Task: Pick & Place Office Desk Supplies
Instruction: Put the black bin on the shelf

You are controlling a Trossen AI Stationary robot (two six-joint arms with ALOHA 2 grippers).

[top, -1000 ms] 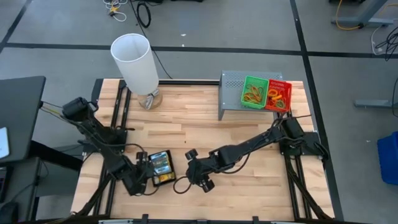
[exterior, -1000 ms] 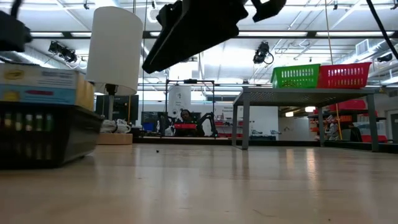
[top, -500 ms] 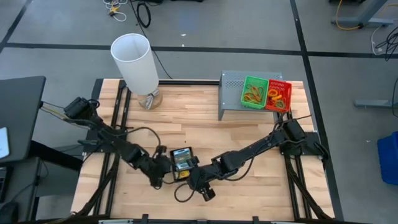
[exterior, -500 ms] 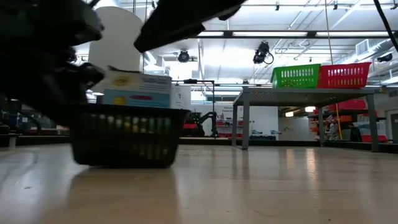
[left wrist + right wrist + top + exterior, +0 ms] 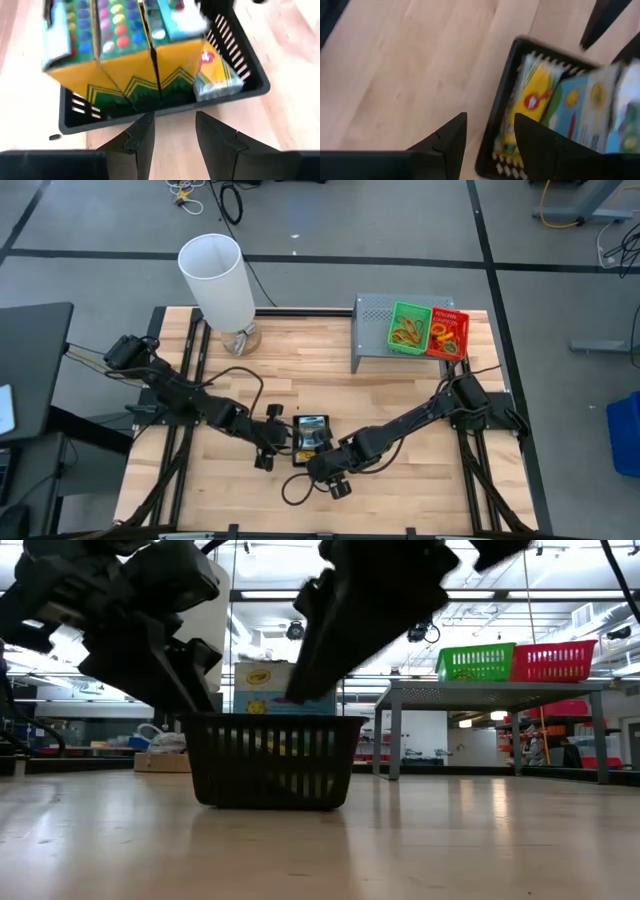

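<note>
A black tray stands flat on the wood near the table's middle. It holds upright yellow-green crayon boxes. My left gripper is open at the tray's left side, its fingertips level with the outer wall. My right gripper is open over the tray's near end, and the tray's end wall shows between its fingers. It touches nothing that I can see. A green tray and a red tray, both holding bands, sit on the grey riser. My left gripper comes at the black tray slanting down, from the table's left. Both open fingertips stand outside its left wall. Whether they touch the wall, I cannot tell. The tray rests on its base on the table.
A tall white cylinder stands at the far left. The riser takes up the far right corner. Bare wood lies between the black tray and the riser. A dark cable loops on the table by the right gripper.
The black tray with its crayon boxes has moved along the table from the near left toward the middle, staying upright. My left gripper has travelled rightward with it, its arm stretching out. My right gripper has kept close to the same spot at the tray's near end.
</note>
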